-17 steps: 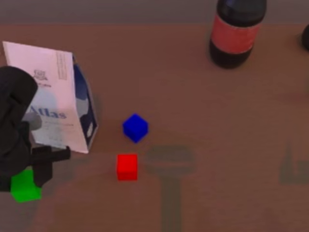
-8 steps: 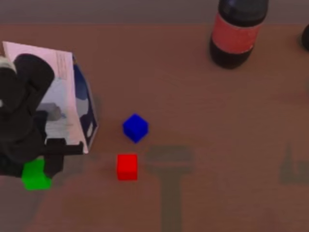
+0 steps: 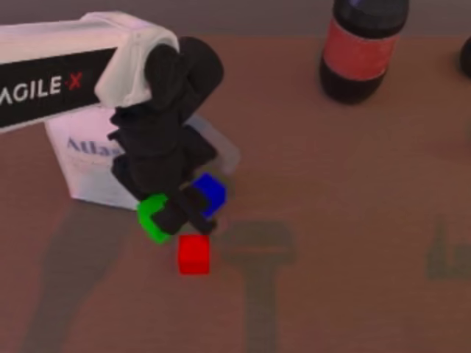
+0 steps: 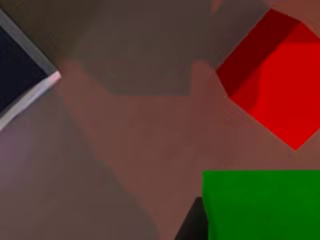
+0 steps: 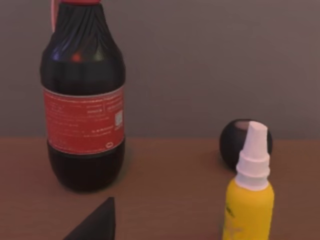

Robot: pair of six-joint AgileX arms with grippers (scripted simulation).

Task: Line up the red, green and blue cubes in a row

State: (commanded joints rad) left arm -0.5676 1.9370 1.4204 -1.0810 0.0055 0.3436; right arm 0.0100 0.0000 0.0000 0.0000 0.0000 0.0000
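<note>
My left gripper (image 3: 165, 218) is shut on the green cube (image 3: 151, 218), holding it just left of the blue cube (image 3: 213, 191) and up-left of the red cube (image 3: 193, 254). The gripper's black body hides part of the blue cube. In the left wrist view the green cube (image 4: 262, 205) fills the space by a dark finger (image 4: 192, 225), with the red cube (image 4: 275, 85) on the table beyond it. The right arm is outside the top view; its wrist camera faces the table's back edge.
A white and blue carton (image 3: 85, 173) stands left of the cubes, under my left arm. A cola bottle (image 3: 360, 48) is at the back right, a dark round object (image 3: 466, 55) at the right edge. A yellow spray bottle (image 5: 248, 200) is near the right gripper.
My left arm swung from the front left corner toward the middle, carrying the green cube up beside the blue and red cubes. The carton now stands at a different angle.
</note>
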